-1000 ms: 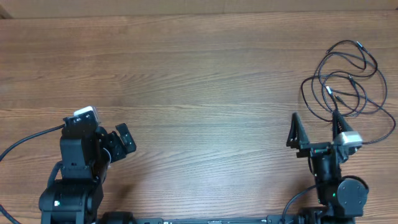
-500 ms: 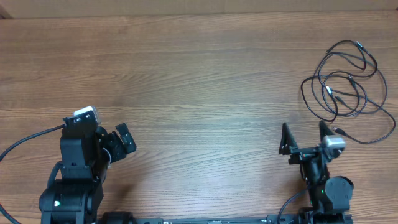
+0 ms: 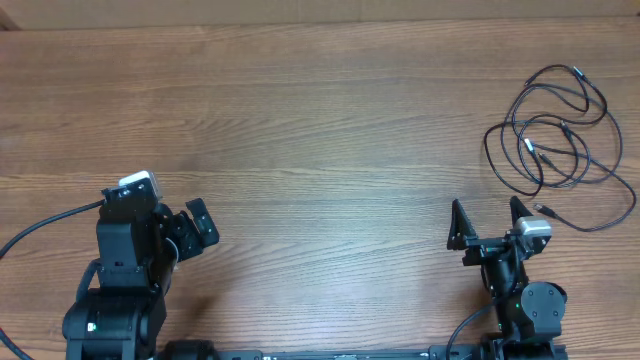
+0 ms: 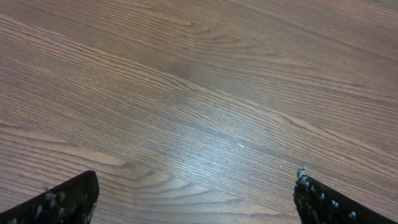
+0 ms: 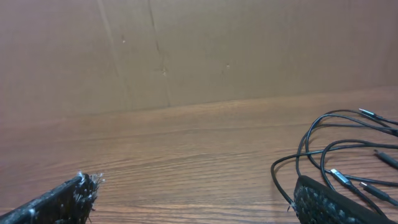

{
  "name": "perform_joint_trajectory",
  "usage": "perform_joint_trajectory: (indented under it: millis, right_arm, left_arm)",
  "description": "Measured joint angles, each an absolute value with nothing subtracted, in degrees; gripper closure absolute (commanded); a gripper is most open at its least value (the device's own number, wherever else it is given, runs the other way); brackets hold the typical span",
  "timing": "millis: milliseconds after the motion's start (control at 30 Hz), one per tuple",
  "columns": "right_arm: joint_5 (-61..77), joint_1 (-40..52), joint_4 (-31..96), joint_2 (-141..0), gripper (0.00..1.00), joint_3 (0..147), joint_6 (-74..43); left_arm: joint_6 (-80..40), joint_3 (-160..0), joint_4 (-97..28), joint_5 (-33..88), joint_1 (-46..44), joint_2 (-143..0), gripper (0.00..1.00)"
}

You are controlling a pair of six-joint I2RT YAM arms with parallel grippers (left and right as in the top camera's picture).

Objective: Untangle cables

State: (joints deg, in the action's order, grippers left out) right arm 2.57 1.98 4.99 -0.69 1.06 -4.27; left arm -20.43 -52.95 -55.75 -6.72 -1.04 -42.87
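The cables (image 3: 555,135) are a tangle of thin black looping cords with small plugs, lying on the wooden table at the far right. They also show at the right edge of the right wrist view (image 5: 336,134), just beyond my right finger. My right gripper (image 3: 487,215) is open and empty, near the front edge, to the left of and below the tangle; its fingers (image 5: 193,186) stand wide apart. My left gripper (image 3: 198,222) is open and empty at the front left, far from the cables; the left wrist view (image 4: 196,193) shows only bare wood between its fingers.
A brown cardboard wall (image 5: 186,50) stands along the table's far edge. A thick black wire (image 3: 40,232) runs from the left arm to the left edge of the table.
My right gripper has moved down closer to the table. The cables and the left arm have not moved.
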Motion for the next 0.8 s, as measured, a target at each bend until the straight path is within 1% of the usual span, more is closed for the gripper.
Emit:
perform_joint_trajectory:
  millis: [667, 800]
  right_arm:
    - [2.57, 1.98, 4.97, -0.69, 0.0, 1.06, -4.27]
    - [2.59, 1.98, 4.97, -0.69, 0.0, 1.06, -4.25]
  left_arm:
    - [-20.43, -52.95, -55.79, -6.72, -1.04, -42.85, 0.0]
    - [-20.43, -52.73, -57.3, -6.63, -1.04, -40.93, 0.0]
